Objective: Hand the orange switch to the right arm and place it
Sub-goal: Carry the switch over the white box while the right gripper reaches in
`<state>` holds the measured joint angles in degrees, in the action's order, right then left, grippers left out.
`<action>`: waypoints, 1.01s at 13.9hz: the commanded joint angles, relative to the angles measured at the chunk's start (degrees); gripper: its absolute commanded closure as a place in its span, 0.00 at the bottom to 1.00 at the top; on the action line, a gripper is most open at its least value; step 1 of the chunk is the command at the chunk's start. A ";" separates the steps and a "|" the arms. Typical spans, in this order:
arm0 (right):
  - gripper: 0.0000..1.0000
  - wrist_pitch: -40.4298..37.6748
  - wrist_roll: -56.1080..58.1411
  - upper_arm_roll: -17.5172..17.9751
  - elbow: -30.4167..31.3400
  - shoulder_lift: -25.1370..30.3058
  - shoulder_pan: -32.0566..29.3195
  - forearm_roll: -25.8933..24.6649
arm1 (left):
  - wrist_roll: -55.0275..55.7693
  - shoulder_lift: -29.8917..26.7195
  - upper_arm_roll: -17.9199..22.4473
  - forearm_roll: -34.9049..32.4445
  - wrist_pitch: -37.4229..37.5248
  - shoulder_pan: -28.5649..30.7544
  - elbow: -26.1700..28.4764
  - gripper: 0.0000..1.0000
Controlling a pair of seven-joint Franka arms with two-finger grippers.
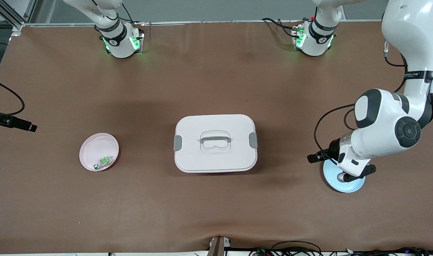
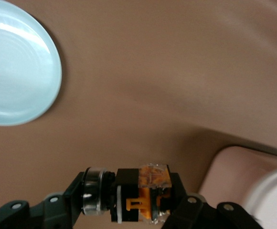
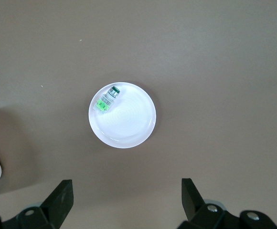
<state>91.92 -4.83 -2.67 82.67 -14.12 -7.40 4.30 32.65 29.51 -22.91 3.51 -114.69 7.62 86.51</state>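
1. Sitting clamped between the fingers of the left gripper [image 2: 129,207], the orange switch [image 2: 143,193] is a stubby black part with an orange middle and a silvery ring at one end; the jaws are closed tight on it from both sides.
2. In the front view that left gripper [image 1: 346,176] is up over the pale blue plate [image 1: 344,186], which lies toward the left arm's end of the table, and only the switch's pale rounded end [image 1: 341,177] peeks out below the wrist.
3. From the left wrist view the blue plate [image 2: 14,67] looks bare, lying on the brown table [image 2: 176,71], and a corner of the white box [image 2: 234,176] shows at the picture's edge.
4. The right gripper [image 3: 126,198] hangs high over the pink plate [image 3: 124,133], its 2 fingers [image 3: 59,198] spread wide with nothing between them.
5. The right arm [image 1: 113,32] shows only its base and lower link in the front view, besides its black fingertips at the left edge.
6. On the pink plate [image 1: 92,145], toward the right arm's end of the table, lies a small green-and-silver part [image 1: 103,161], close to the rim nearer the front camera.
7. Between the 2 plates sits the white lidded box [image 1: 202,156], with a clear handle [image 1: 215,138] on top and a grey latch [image 1: 177,143] at each short end.
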 commanded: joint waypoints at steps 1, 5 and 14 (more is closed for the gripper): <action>0.00 0.01 -1.15 0.21 0.04 0.41 -0.42 5.34 | 10.81 -0.59 -3.44 1.93 2.71 0.12 -3.44 1.00; 0.00 -0.08 -6.05 0.21 0.74 3.65 -0.16 17.90 | 28.66 0.29 -6.36 5.89 2.63 -2.94 -7.13 1.00; 0.00 1.84 -10.70 0.48 0.83 10.17 4.58 26.99 | 52.75 3.54 -6.71 6.94 -1.93 -14.64 -13.29 1.00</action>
<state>91.93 -11.83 -2.18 82.22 -5.67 -5.51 30.69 81.58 31.36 -29.52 8.87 -115.07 -5.37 75.76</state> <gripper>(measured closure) 0.000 0.278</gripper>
